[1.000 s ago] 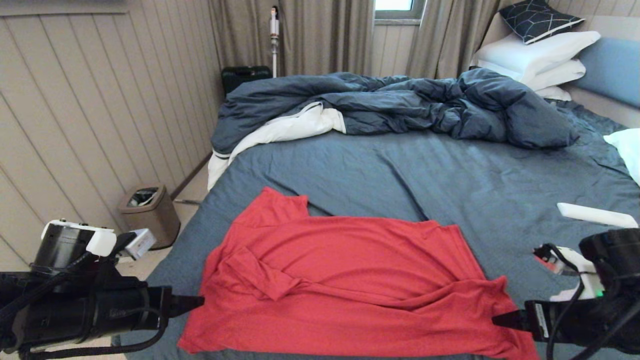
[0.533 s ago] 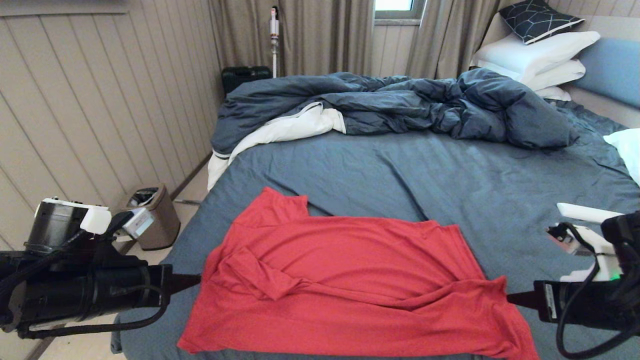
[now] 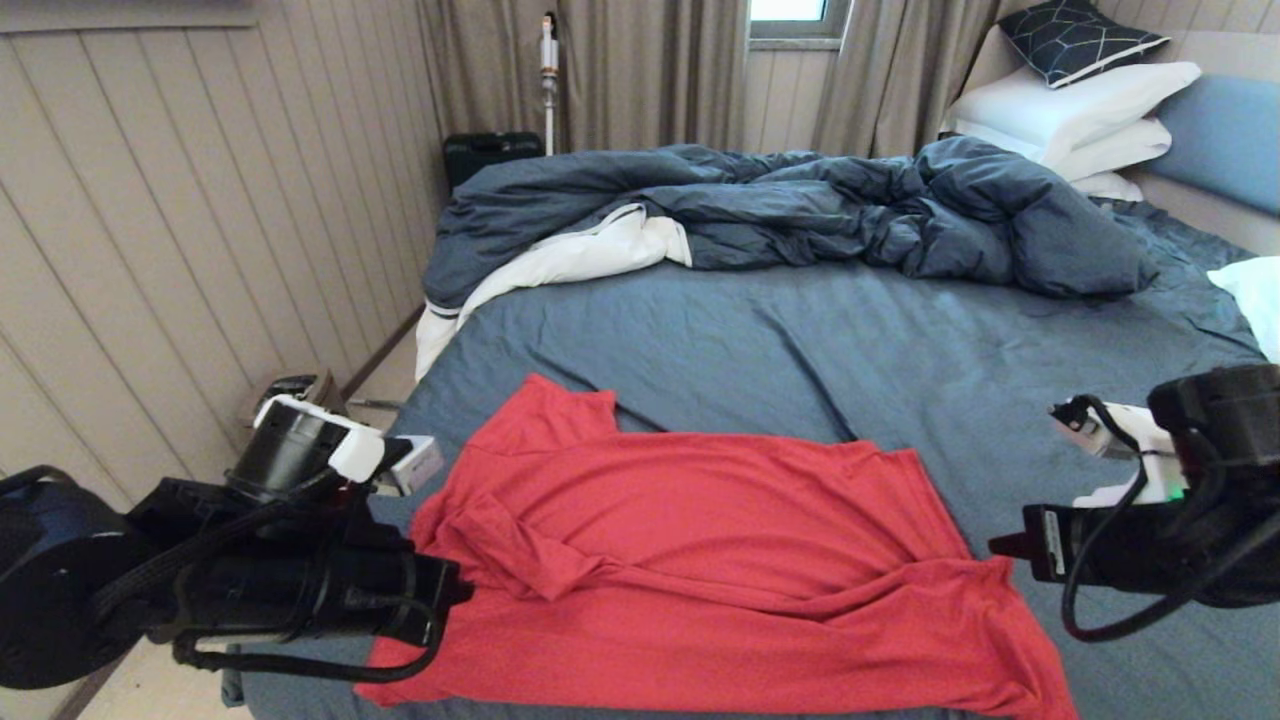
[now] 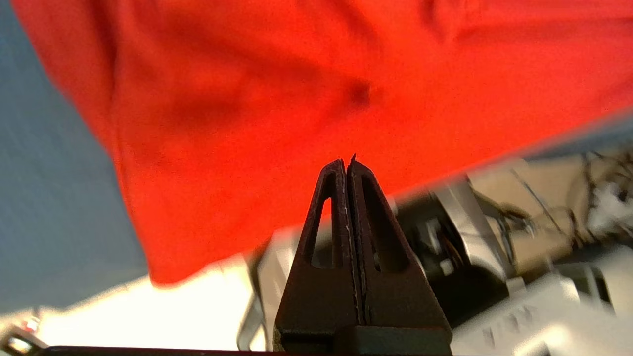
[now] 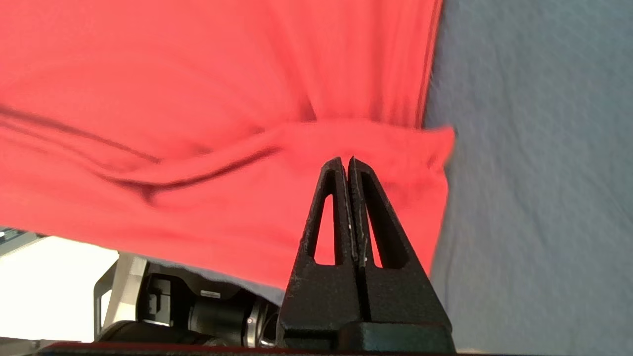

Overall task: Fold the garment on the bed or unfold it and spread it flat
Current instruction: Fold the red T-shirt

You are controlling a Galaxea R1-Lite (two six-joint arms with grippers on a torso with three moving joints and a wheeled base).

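Note:
The red T-shirt (image 3: 700, 560) lies on the slate-blue sheet of the bed (image 3: 800, 350), close to the front edge, mostly spread out, with a long crease across its middle and a folded flap at its left. No print shows. My left gripper (image 3: 465, 592) is shut and empty, its tip over the shirt's left edge; in the left wrist view the left gripper (image 4: 347, 159) hovers above the red T-shirt (image 4: 296, 99). My right gripper (image 3: 997, 545) is shut and empty just off the shirt's right corner; the right wrist view shows the right gripper (image 5: 345, 159) over the red T-shirt (image 5: 198, 123).
A rumpled dark blue duvet (image 3: 800, 205) lies across the far part of the bed, with white pillows (image 3: 1070, 115) at the back right. Another white pillow (image 3: 1255, 300) sits at the right edge. A brown bin (image 3: 295, 385) stands by the panelled wall (image 3: 150, 250), partly behind my left arm.
My left arm has swung right and forward, so its tip is now over the shirt's left edge. My right arm has lifted and shifted slightly left. The shirt has not moved.

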